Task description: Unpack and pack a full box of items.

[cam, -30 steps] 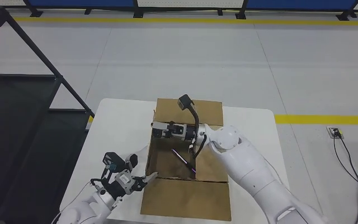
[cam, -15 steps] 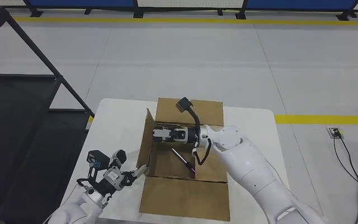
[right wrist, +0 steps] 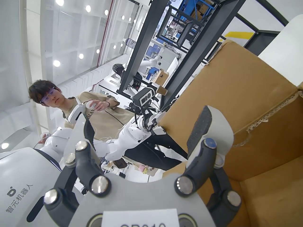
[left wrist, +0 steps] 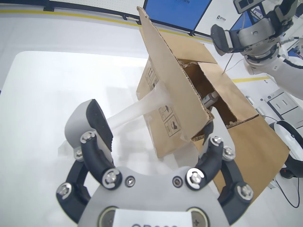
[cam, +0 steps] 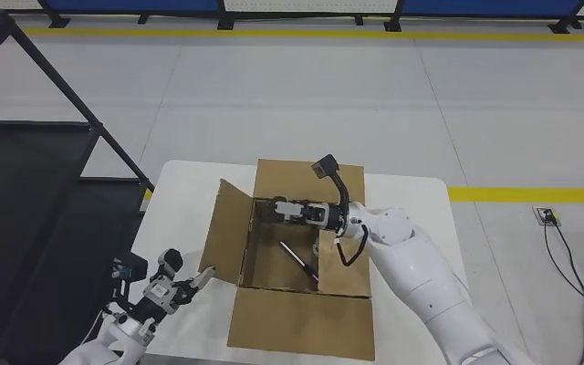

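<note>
A white table (cam: 182,196) carries an opened brown cardboard box (cam: 301,324). The right gripper (cam: 271,209), jaws apart, hangs over its inside, probably for picking. The left gripper (cam: 188,267), also open, sits near-left of it.

Brown box (cam: 301,324); white table (cam: 192,210)
</note>
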### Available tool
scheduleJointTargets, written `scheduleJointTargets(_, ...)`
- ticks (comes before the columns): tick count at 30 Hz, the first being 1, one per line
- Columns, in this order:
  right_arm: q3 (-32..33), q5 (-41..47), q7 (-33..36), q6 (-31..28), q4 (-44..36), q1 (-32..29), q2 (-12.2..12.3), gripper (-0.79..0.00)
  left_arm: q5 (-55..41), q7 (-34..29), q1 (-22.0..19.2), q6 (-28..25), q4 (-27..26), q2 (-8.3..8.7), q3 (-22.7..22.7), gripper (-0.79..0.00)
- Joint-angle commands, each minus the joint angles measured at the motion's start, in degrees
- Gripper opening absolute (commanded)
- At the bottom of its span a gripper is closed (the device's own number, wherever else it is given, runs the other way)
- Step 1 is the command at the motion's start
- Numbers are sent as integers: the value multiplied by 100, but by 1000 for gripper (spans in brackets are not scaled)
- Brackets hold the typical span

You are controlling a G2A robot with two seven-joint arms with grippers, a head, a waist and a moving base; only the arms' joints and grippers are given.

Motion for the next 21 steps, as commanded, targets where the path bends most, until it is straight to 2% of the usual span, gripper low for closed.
scheduleJointTargets(1,84,-68,-21,39,-67,-57,40,0,-25,-21,14,26,54,2,-77,0)
scheduleJointTargets(12,229,-398,-172,311,-395,-262,138,0,-101,-127,31,42,298,-3,-171,0)
scheduleJointTargets(21,-302,-944,-678,832,-408,-102,-36,0,-435,-154,71,-63,461,-11,-276,0)
